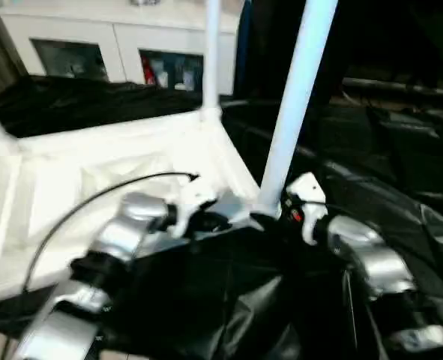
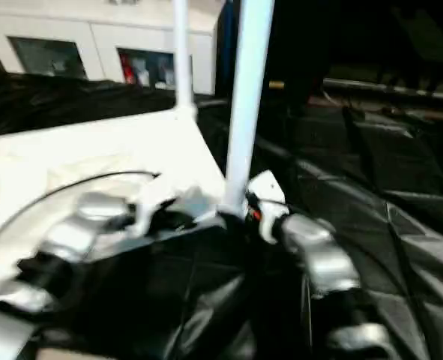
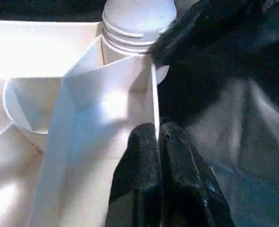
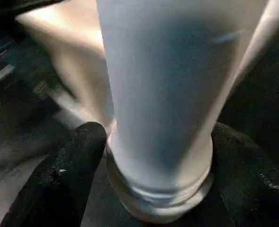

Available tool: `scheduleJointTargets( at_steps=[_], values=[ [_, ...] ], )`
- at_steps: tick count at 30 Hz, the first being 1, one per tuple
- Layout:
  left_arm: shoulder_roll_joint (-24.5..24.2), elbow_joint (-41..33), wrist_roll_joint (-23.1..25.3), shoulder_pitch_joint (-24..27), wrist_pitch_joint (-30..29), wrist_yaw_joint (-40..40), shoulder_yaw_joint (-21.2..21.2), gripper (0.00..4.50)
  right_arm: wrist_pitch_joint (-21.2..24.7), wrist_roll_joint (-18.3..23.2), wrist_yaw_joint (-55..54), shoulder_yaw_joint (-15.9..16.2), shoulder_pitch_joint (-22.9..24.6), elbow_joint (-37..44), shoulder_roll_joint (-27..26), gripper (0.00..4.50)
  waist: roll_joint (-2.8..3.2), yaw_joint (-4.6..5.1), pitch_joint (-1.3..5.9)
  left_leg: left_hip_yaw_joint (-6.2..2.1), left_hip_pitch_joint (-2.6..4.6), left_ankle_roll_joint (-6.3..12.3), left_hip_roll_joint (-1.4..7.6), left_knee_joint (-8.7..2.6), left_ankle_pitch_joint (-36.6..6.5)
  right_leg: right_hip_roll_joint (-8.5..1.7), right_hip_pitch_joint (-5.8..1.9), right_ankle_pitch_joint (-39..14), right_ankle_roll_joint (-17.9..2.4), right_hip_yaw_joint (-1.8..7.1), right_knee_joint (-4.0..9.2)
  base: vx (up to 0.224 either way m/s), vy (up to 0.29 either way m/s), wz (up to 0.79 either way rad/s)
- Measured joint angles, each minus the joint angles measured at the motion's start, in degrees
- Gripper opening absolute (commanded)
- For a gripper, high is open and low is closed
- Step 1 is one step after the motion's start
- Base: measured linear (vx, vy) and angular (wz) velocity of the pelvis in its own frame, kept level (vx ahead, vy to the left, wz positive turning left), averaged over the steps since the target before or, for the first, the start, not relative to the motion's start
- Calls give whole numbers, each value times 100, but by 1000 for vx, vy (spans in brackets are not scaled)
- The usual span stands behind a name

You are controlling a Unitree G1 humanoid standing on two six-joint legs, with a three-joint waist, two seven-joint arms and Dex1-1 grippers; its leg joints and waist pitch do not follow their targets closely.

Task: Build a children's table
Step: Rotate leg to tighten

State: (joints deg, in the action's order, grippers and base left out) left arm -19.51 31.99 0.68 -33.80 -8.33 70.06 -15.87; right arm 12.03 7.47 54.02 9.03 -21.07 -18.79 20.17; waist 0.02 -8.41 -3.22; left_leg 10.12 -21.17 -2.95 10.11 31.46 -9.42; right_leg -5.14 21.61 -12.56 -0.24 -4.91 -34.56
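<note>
Clearly three legs stand up from one upturned top; left gripper fingers pinch its rim, right gripper fingers straddle the nearest leg; no writing legible.

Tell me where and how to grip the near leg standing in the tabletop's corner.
Grip the near leg low on its round shaft, just above the threaded collar at the corner socket, coming level from the robot's right, away from the tabletop. The tube stands nearly upright and is clear on that side, so fingers can straddle it.
</note>
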Motion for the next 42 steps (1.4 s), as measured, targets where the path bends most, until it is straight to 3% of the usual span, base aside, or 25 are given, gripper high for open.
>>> scheduleJointTargets(
  at_steps=[7,10,12,21,29,32,37,39,42],
  values=[
    [-366,-144,-107,59,207,744,-83,0,28,224,1063,240,80,295,407,361,-2,-26,0,-10,-88,65,3,103,-22,-8,47,-29,-29,-5,-46,9,-2,0],
    [-411,-231,-186,146,207,900,-113,0,34,307,1290,318,80,295,432,361,-2,-19,0,-4,-86,60,3,115,-25,-15,42,-27,-33,-2,-48,0,0,0],
    [-412,-249,-190,172,213,917,-137,0,33,314,1314,365,80,289,404,328,-3,-19,-1,-2,-77,32,3,115,-36,-17,34,-26,-34,-2,-55,0,0,0],
    [-434,-256,-203,197,249,948,-139,0,-41,281,1325,419,61,202,379,274,-3,-29,1,-1,-73,24,5,118,-29,-18,34,-23,-33,-2,-71,0,0,0],
    [-403,-237,-196,216,261,809,-135,0,-213,263,1262,423,55,59,311,267,-2,-60,7,-2,-66,24,6,126,-29,-18,32,-19,-34,-2,-86,0,0,0],
    [-297,-137,-128,209,249,483,-62,0,-218,187,756,252,76,-74,44,267,5,-34,11,-2,-41,16,8,124,-26,-18,17,-1,-36,-1,-89,0,0,0],
    [108,105,86,150,99,-386,29,0,-158,81,-757,-117,47,-445,-549,267,61,50,-1,-2,81,11,-3,84,-28,-23,-78,-19,7,3,-30,0,0,0],
    [473,322,244,-9,-73,-1026,75,0,3,-55,-1886,-453,-73,-645,-1045,267,83,88,-14,-9,125,11,-7,67,-29,-23,-78,-24,15,0,-1,-58,17,-9],
    [917,470,362,-143,-324,-1722,118,0,123,-240,-3182,-714,-358,-939,-1492,267,132,145,-26,-28,120,11,-22,15,-29,-24,-86,-27,19,-21,105,-41,15,-6]
  ],
)
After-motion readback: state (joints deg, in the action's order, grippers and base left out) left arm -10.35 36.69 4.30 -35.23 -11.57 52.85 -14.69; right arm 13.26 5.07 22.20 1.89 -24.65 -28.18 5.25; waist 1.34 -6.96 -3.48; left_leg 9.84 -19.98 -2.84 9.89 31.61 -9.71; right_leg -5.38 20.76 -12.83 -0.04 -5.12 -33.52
